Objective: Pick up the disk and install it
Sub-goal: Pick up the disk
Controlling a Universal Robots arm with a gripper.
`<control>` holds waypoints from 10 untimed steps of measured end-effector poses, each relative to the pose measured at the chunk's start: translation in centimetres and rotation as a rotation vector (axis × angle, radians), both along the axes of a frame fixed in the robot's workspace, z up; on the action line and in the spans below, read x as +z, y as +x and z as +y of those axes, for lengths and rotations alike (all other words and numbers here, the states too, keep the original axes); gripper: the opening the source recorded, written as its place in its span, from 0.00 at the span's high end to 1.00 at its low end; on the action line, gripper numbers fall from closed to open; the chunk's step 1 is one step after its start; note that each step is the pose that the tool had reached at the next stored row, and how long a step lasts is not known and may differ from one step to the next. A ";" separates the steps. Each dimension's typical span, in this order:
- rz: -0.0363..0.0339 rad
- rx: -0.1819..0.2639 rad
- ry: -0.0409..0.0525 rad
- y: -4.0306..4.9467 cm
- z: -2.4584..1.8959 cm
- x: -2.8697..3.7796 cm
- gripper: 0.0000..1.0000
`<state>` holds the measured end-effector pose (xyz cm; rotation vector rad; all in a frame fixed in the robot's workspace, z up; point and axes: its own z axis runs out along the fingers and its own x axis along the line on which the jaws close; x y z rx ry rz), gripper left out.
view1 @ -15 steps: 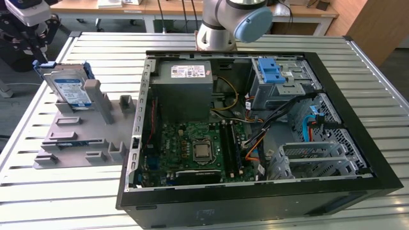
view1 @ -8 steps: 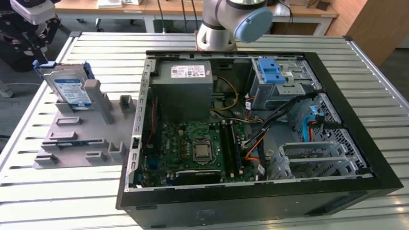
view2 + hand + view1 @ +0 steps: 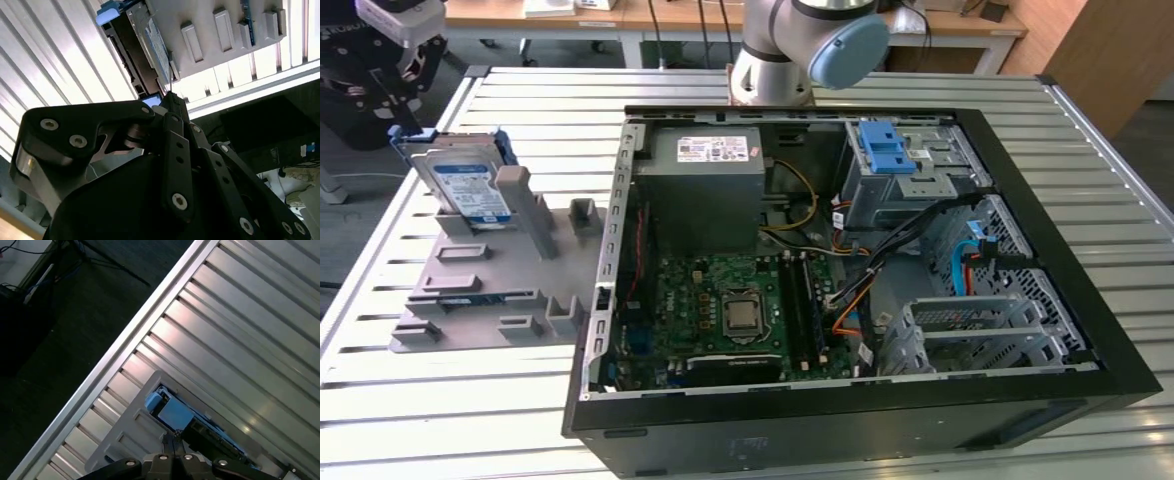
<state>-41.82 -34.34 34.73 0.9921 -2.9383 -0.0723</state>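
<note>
Exterior view: the disk [image 3: 467, 182] is stood upright in the grey holder [image 3: 494, 285], near the gripper [image 3: 400, 105]

Second wrist view: the gripper [image 3: 170, 100] is seen closed, with nothing held

First wrist view: the disk is judged rigid, dense and shock-sensitive, and is best taken by its blue frame [image 3: 175, 412] edges

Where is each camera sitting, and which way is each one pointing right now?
Exterior view: off the arm, high up, looking down on the slatted table and the open computer case; the arm and the hand show.
First wrist view: on the arm, looking past the hand at the disk and the table's edge.
Second wrist view: on the arm, looking along the hand at the disk in its grey holder.
Shared: all three show the disk standing in the holder.
</note>
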 end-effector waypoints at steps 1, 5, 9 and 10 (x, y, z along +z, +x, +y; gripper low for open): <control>-0.0016 0.004 0.0120 0.00 0.01 0.00 0.89; -0.0039 0.020 0.0592 0.01 0.00 -0.02 0.89; -0.0020 0.079 0.0652 0.00 0.00 -0.09 0.89; -0.0016 0.096 0.0654 0.00 0.00 -0.11 0.89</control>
